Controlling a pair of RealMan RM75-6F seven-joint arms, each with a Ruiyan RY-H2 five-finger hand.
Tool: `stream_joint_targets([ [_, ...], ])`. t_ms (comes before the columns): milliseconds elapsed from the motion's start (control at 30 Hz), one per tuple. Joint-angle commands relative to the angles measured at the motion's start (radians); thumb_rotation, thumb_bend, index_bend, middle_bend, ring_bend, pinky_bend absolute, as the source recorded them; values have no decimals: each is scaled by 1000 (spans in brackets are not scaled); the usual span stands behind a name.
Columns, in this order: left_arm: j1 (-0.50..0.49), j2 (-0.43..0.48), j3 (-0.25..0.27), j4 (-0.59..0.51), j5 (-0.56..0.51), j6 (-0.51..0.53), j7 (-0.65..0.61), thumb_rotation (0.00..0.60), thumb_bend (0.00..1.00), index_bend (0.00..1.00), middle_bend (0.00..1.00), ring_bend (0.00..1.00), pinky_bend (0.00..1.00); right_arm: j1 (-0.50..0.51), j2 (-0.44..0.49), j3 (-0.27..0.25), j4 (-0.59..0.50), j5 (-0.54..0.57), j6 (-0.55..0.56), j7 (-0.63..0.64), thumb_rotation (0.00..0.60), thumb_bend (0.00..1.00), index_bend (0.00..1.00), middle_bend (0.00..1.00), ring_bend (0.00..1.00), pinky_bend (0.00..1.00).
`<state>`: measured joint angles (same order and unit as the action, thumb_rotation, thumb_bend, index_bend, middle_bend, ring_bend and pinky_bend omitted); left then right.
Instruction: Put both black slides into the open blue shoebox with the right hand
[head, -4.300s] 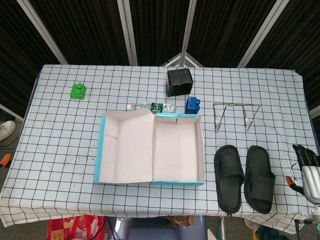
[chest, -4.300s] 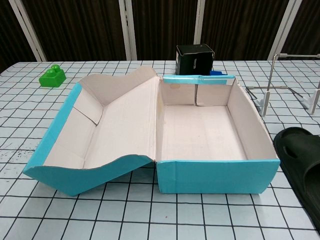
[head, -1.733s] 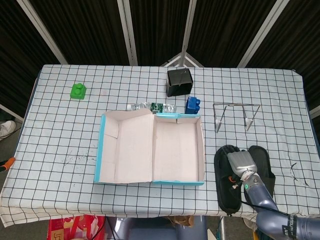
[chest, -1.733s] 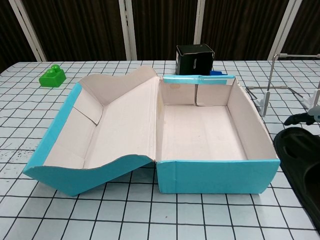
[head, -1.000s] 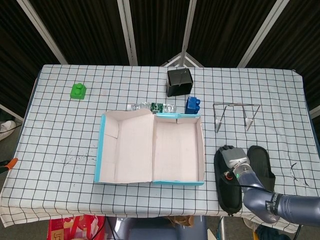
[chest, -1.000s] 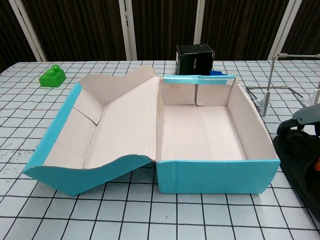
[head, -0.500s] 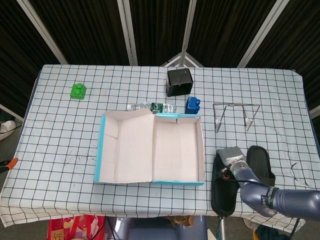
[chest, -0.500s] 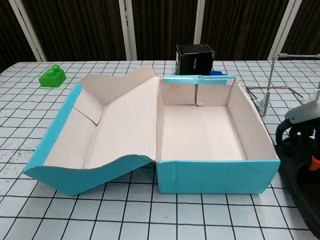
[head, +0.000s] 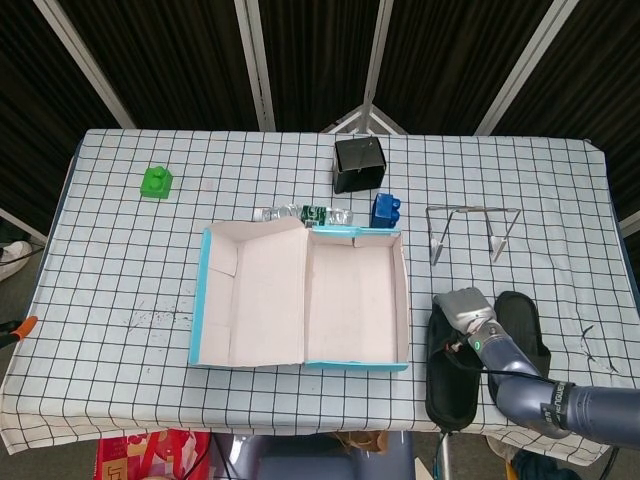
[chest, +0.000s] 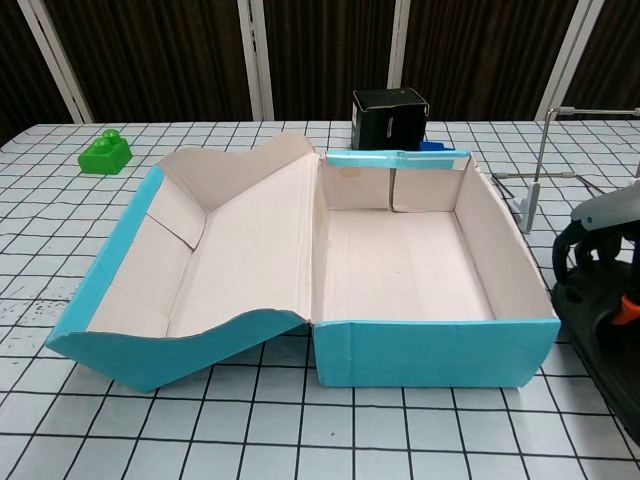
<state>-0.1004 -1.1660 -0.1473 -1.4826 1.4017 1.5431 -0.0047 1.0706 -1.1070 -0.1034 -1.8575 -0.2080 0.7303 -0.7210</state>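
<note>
The open blue shoebox (head: 356, 365) lies at the table's middle, its lid folded out to the left; its front wall (chest: 435, 352) faces the chest view. Just right of it, my right hand (head: 468, 310) grips the far end of one black slide (head: 449, 388), which is tilted with its near end over the front table edge. In the chest view the same hand (chest: 598, 245) curls around that slide (chest: 600, 345) beside the box's right wall. The second black slide (head: 527, 328) lies flat to the right, partly hidden by my forearm. My left hand's fingertips show at the left edge of the head view.
Behind the box are a black container (head: 359, 163), a blue brick (head: 385, 210) and a lying plastic bottle (head: 305, 214). A wire rack (head: 472, 230) stands at the back right. A green brick (head: 156, 181) sits at the far left.
My right hand came in from the right edge, closed on the slide nearest the box and tilted it up. In the last half second it has kept moving slowly.
</note>
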Motion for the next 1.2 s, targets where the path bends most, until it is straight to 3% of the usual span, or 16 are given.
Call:
stream_joint_targets([
  [33,0,-1,0,-1,0,0,3,600,209,70,0,0,67,-4,34,1,-25,-34,-9,29,600,417,492,490,493,197],
  [767,-2,-5,1,-2,-3,-4,17,600,209,70,0,0,67,166,323,6,-173,-26,-142,155,600,421,509,494,493,197],
  [1000,-3,-4,2,-1,-3,-6,13,600,209,70,0,0,67,128,359,89,-200,-128,-169,285,600,421,509,494,493,197],
  [1200,-3,-15,-5,17,17,22,-4,600,209,70,0,0,67,8,289,191,-182,-301,-84,448,600,423,509,494,493,197],
])
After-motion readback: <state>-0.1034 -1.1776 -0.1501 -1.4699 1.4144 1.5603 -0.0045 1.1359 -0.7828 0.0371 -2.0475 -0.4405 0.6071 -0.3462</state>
